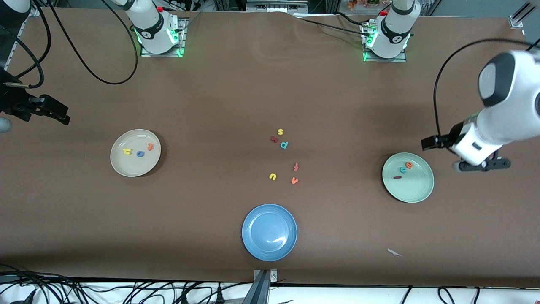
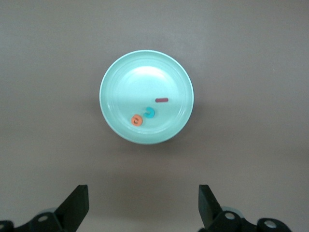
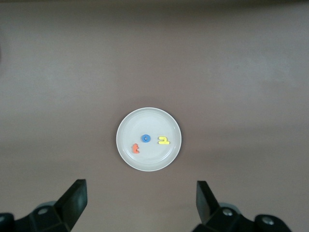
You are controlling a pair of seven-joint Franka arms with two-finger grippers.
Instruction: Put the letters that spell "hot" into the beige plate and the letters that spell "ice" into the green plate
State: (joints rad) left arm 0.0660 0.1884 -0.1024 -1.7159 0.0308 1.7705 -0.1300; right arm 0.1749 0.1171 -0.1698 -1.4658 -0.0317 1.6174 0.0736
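The beige plate [image 1: 122, 166] [image 3: 149, 123] holds a yellow h [image 1: 127, 151] [image 3: 164, 140], a blue o [image 1: 140, 153] [image 3: 146, 138] and an orange t [image 1: 150, 146] [image 3: 136, 148]. In the green plate [image 1: 415, 188] [image 2: 140, 77] lie a dark red i [image 1: 397, 177] [image 2: 162, 100], a teal c [image 1: 403, 170] [image 2: 150, 112] and an orange e [image 1: 408, 165] [image 2: 137, 120]. My left gripper [image 1: 482, 165] [image 2: 143, 205] hangs open and empty over bare table beside the green plate, toward the left arm's end. My right gripper [image 1: 4, 124] [image 3: 141, 203] is open and empty, high over the table's edge at the right arm's end.
A blue plate [image 1: 253, 219] sits empty near the front camera. Loose letters lie mid-table: yellow s [image 1: 280, 132], a dark red letter [image 1: 274, 139], teal p [image 1: 284, 145], pinkish f [image 1: 296, 166], yellow u [image 1: 272, 176], orange v [image 1: 295, 180]. A paper scrap [image 1: 394, 252] lies near the front edge.
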